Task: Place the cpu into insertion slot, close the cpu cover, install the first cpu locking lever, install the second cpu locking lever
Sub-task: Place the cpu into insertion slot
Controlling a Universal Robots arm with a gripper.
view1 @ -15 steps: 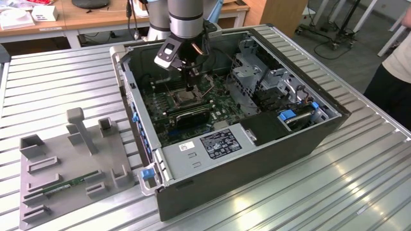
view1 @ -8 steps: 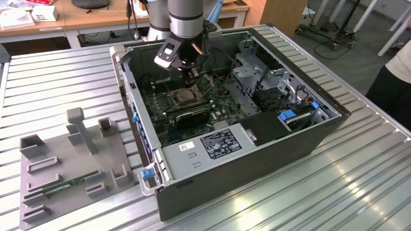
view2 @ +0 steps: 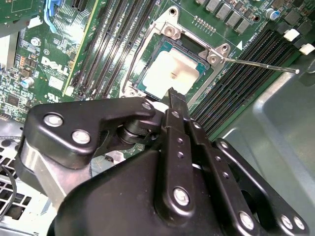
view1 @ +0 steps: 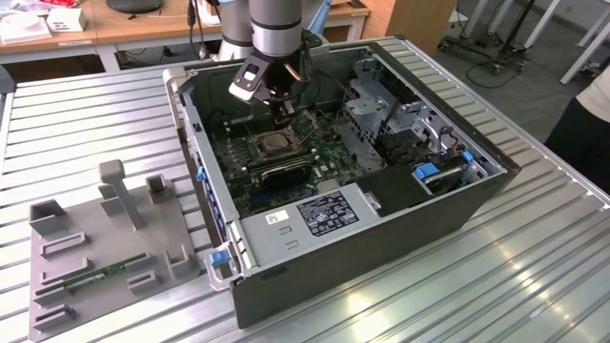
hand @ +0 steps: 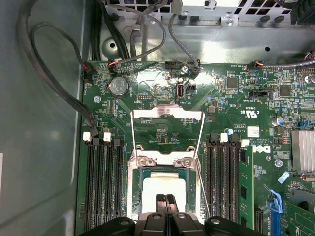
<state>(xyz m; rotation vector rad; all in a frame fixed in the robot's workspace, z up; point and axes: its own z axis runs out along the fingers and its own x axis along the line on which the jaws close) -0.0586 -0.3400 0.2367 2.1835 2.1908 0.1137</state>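
The cpu (hand: 165, 187) (view2: 173, 73) lies flat in the insertion slot (hand: 140, 196) (view1: 274, 141), its pale metal top facing up. My gripper (hand: 165, 200) (view2: 172, 93) (view1: 285, 118) hangs right over the chip, shut, with nothing between its black fingers. Whether the tips touch the chip I cannot tell. The cpu cover (hand: 167, 114) is swung open behind the slot; green board shows through its window. Thin wire locking levers (hand: 201, 142) (view2: 261, 65) stand free beside the slot.
Long black memory slots (hand: 101, 187) (hand: 224, 182) flank the slot on both sides. The open computer case (view1: 401, 193) walls it in, with cables (hand: 54, 64) along one wall. A grey fixture tray (view1: 86, 236) holding a green memory stick (view1: 100, 275) lies at the exterior view's left. A person (view1: 586, 128) stands at its right edge.
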